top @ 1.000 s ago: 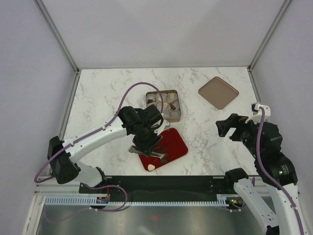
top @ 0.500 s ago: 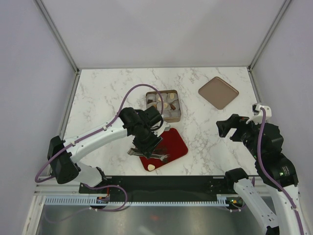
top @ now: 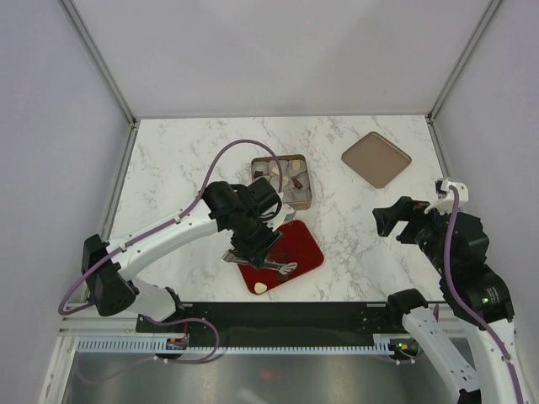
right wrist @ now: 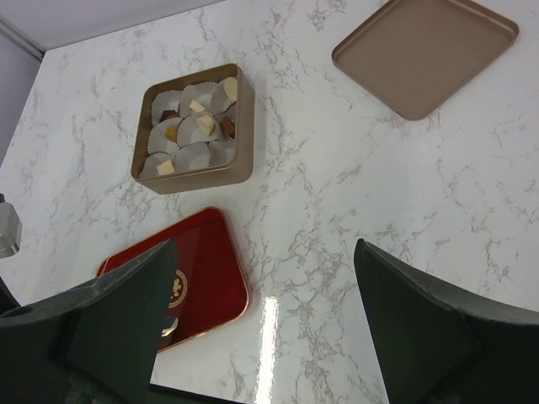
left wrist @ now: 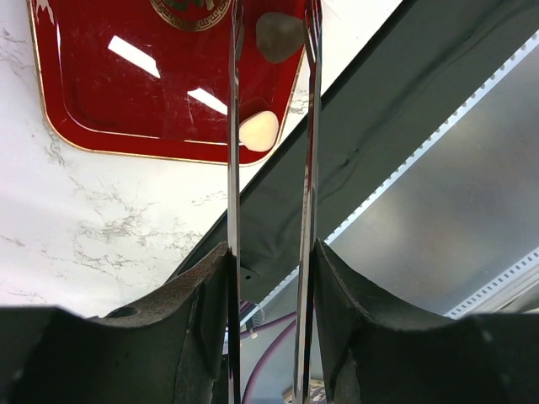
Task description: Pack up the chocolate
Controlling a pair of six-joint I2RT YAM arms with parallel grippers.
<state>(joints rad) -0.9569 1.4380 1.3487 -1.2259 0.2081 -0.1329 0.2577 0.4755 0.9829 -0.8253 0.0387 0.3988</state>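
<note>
My left gripper (top: 253, 241) (left wrist: 271, 261) is shut on a pair of metal tongs (left wrist: 234, 151), which reach over the red tray (top: 305, 244) (left wrist: 109, 93). A dark brown chocolate (left wrist: 280, 35) lies between the tong blades near their tips, against the right blade. A cream-white chocolate (left wrist: 258, 131) (top: 262, 288) lies on the tray's near corner. The gold box (top: 305, 192) (right wrist: 246, 126) holds paper cups with several tan, cream and dark pieces (right wrist: 202, 124). My right gripper (top: 396, 220) (right wrist: 269, 337) is open and empty, above the bare table.
The flat bronze lid (top: 376, 158) (right wrist: 425, 52) lies at the back right. The black front rail (top: 286, 316) (left wrist: 379, 143) runs just past the tray's near edge. Marble table (top: 177, 160) all round.
My left gripper and the tongs have shifted slightly right over the tray. The right arm has not moved.
</note>
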